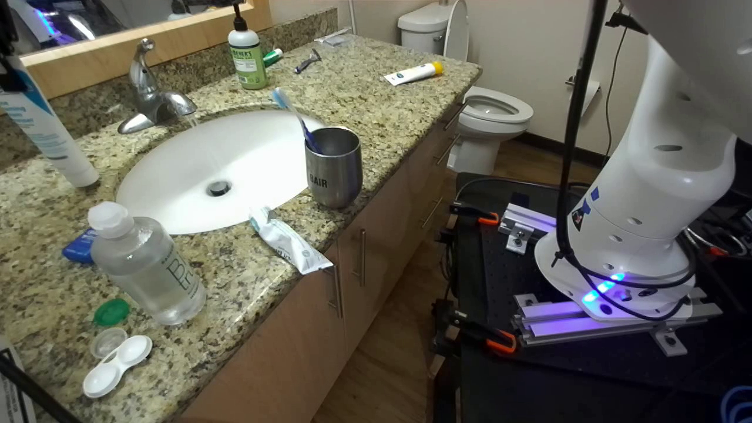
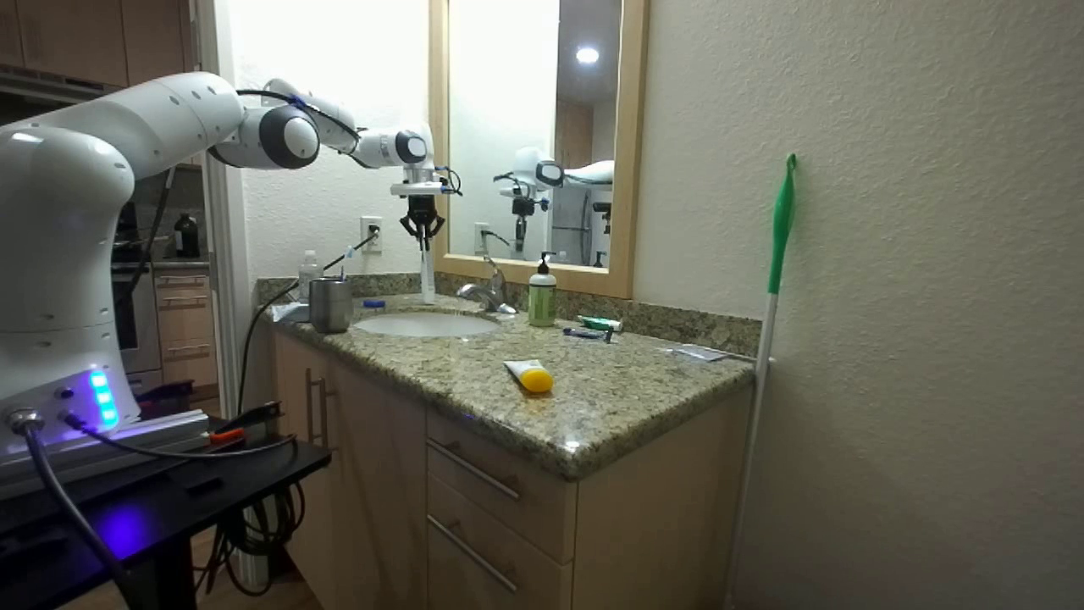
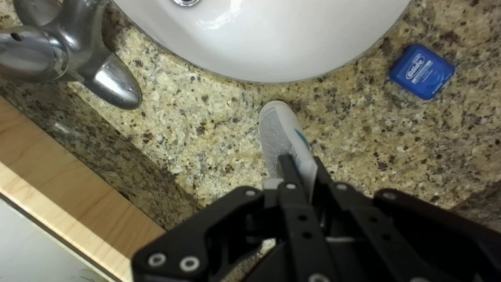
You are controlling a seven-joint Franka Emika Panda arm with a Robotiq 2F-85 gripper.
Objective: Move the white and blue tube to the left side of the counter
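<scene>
The white and blue tube (image 1: 47,132) is at the left of an exterior view, beside the sink. It also shows in an exterior view (image 2: 428,278) and in the wrist view (image 3: 276,129). It is roughly upright, with its white cap end down at the granite counter (image 2: 457,364); I cannot tell if the cap touches. My gripper (image 3: 302,166) is shut on the tube's flat upper end, a finger on each side. The gripper (image 2: 423,235) points down behind the sink in an exterior view. The fingers hide the tube's top end.
The sink (image 1: 258,141) and faucet (image 1: 150,97) are beside the tube. A blue floss box (image 3: 422,71), clear bottle (image 1: 150,270) and contact lens case (image 1: 117,365) stand nearby. A metal cup (image 1: 335,170) and toothpaste tube (image 1: 291,244) are near the front edge. The mirror frame (image 3: 70,184) is close.
</scene>
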